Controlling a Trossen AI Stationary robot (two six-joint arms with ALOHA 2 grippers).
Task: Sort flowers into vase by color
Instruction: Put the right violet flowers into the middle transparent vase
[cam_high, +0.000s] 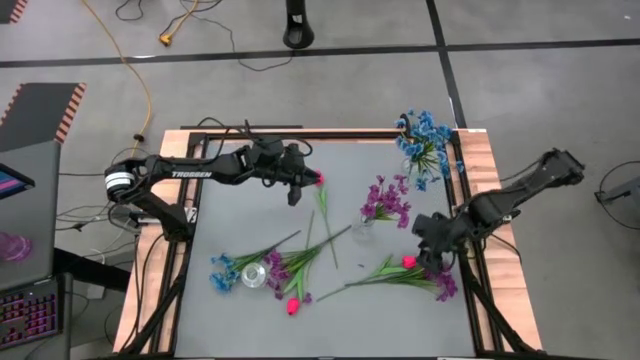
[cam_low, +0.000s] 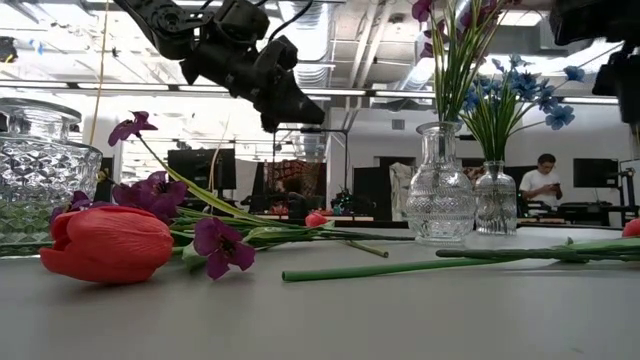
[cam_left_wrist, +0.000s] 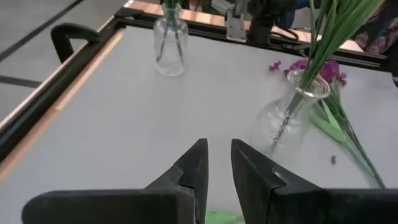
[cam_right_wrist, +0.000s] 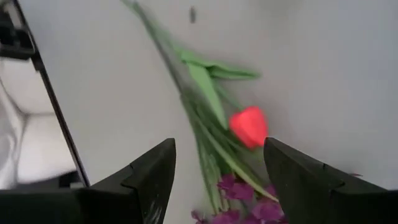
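High view: blue flowers in vase.

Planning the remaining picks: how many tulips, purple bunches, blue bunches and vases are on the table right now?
Pink-red tulips: 3, all lying on the table
Purple bunches: 3, one in a vase
Blue bunches: 2, one in a vase
Glass vases: 3
Total: 11
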